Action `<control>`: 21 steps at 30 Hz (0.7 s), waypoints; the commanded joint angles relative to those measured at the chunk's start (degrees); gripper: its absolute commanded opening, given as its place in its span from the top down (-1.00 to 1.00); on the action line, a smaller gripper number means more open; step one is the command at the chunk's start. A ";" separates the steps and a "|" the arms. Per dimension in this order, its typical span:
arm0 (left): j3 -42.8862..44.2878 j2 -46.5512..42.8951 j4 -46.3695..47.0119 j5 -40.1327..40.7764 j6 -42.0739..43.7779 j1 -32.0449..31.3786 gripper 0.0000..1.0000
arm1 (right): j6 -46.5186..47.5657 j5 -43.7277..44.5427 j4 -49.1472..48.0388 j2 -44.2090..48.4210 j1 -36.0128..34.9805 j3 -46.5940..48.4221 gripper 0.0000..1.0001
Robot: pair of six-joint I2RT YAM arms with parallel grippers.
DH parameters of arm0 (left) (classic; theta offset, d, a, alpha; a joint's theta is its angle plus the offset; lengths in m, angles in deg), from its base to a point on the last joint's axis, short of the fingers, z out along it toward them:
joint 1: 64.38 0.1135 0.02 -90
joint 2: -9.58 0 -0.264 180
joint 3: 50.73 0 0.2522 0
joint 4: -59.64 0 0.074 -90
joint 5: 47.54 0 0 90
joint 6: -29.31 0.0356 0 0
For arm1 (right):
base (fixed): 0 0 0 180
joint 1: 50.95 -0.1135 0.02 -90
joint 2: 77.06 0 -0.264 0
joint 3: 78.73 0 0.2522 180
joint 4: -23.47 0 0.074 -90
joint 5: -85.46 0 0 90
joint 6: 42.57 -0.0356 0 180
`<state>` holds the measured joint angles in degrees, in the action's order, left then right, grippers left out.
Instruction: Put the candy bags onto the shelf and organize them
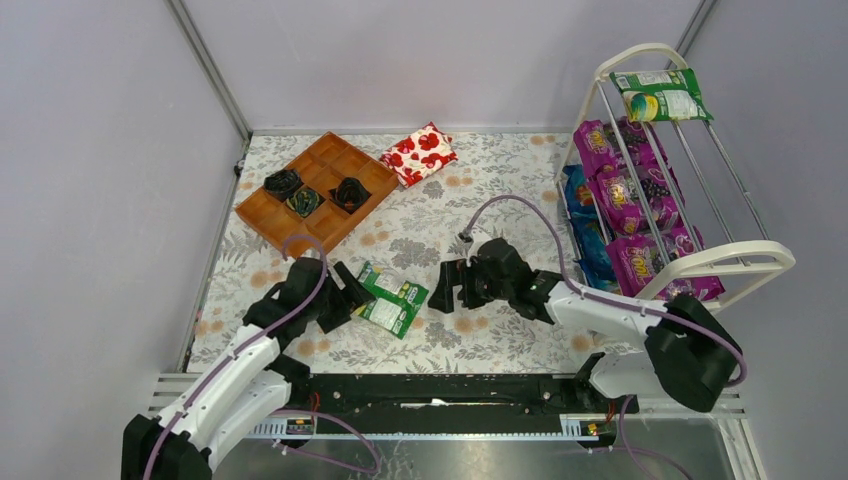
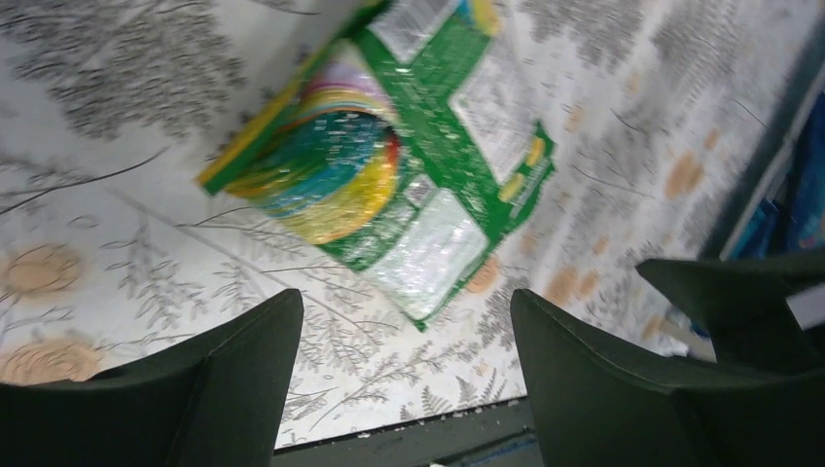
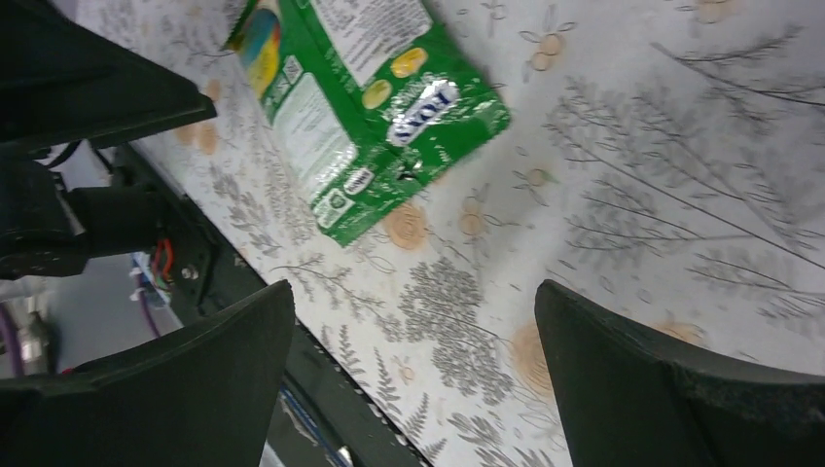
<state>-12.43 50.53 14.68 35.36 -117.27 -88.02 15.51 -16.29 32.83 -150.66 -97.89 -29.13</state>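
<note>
The left end effector [image 2: 407, 313] has its jaws spread wide and holds nothing. The right end effector [image 3: 413, 297] is likewise wide apart and unloaded. One green-and-white glossy candy bag [image 1: 392, 298] lies flat on the floral-patterned table [image 1: 420, 225], between the two end effectors. It is just beside the left unit and near the right unit. In both wrist views this bag sits ahead of the fingertips, not between them. The tall white wire-rod shelf [image 1: 735, 262] stands at the right edge of the table. A second green-and-white candy bag [image 1: 660, 95] rests on its top tier. Magenta-purple candy bags [image 1: 622, 195] lie in a row on a slanted tier below it. Blue bags [image 1: 580, 195] are visible on the left side of the shelf, partly hidden by the rods. A brown compartment tray [image 1: 330, 155] sits at the far left of the table, with dark bundles in three of its compartments. A red-and-white flowered packet [image 1: 420, 152] lies just beside the tray.
</note>
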 commanded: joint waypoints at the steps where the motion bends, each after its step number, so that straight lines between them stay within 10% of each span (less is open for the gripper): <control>1: 1.34 1.66 -4.05 7.97 -6.49 -0.69 -0.64 | -6.72 -6.45 -14.69 -5.04 -1.18 -1.59 -1.00; 21: -5.61 24.87 22.49 0.10 -16.52 -5.28 -0.36 | -29.68 -22.14 -48.55 -35.19 11.12 -2.06 -1.00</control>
<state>-13.02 71.91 28.45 38.71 -129.40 -92.96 -7.88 -35.24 -7.43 -179.38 -86.98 -31.01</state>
